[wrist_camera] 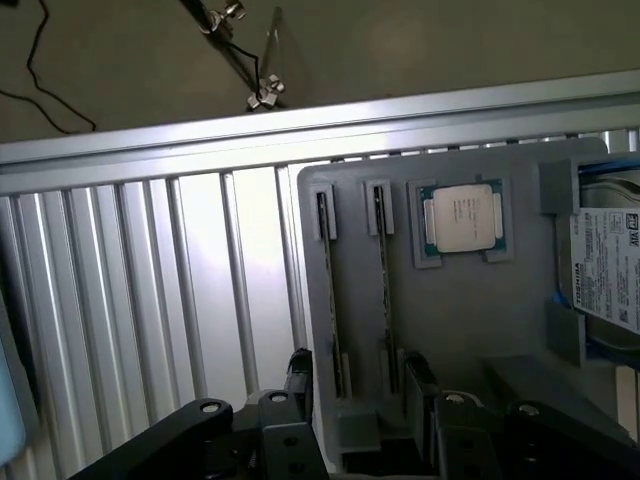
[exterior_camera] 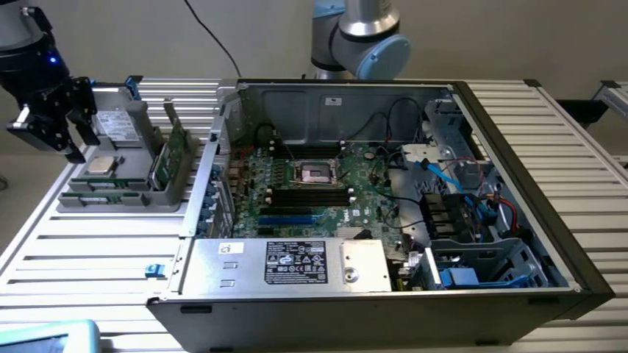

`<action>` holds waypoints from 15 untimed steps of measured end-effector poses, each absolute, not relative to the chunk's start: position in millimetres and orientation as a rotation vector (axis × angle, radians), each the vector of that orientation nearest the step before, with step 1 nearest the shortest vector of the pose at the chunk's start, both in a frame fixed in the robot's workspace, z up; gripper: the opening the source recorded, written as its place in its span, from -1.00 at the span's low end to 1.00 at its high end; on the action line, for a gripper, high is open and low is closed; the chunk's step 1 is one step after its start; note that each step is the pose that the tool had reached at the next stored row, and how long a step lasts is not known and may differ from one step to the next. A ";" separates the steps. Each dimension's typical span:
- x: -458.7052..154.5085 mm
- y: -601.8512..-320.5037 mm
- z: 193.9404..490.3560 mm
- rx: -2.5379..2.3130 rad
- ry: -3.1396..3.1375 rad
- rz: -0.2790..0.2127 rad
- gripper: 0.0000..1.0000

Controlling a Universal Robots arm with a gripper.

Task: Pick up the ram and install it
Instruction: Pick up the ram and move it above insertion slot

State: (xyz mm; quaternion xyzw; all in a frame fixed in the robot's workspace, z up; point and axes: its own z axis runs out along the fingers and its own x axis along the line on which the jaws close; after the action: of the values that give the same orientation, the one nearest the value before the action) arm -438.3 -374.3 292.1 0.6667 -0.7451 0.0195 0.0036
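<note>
- The end effector (wrist_camera: 360, 375) is spread wide and grips nothing; its two black fingers (wrist_camera: 300, 372) stand well apart.
- It hangs over one end of a grey parts tray (wrist_camera: 470, 330), fingers pointing down at it. I can't tell whether the tips touch the tray.
- From the wrist view, the near ends of two narrow slots in the tray fall between the fingers.
- The ram (wrist_camera: 383, 270) stands on edge in one of those slots, so only its thin top edge shows. A second stick (wrist_camera: 328, 290) like it sits in the slot just beside.
- In the same tray, a processor chip (wrist_camera: 462, 218) lies flat in a square pocket near the slots, and a Toshiba hard drive (wrist_camera: 605, 270) lies beyond the chip.
- A taller green card (exterior_camera: 179, 151) stands upright at the tray's side nearest the open computer case (exterior_camera: 549, 184).
- Tray and case both rest on the ribbed aluminium bench (wrist_camera: 150, 300), with the tray at the exterior view's left.
- Inside the case, the long black memory slots (exterior_camera: 309, 197) lie beside the processor socket (exterior_camera: 316, 173).
- The arm (exterior_camera: 358, 37) rises behind the case, and its wrist (exterior_camera: 29, 51) hangs high at the exterior view's left.
</note>
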 end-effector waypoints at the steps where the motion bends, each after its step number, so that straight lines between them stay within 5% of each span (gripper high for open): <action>1: -438.1 -374.7 290.3 2.090 -2.335 0.061 -0.03; 15: -435.0 -380.2 264.9 2.090 -2.335 0.061 -0.03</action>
State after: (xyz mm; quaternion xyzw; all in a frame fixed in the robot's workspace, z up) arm -435.0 -380.2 264.9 0.6668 -0.7450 0.0195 0.0036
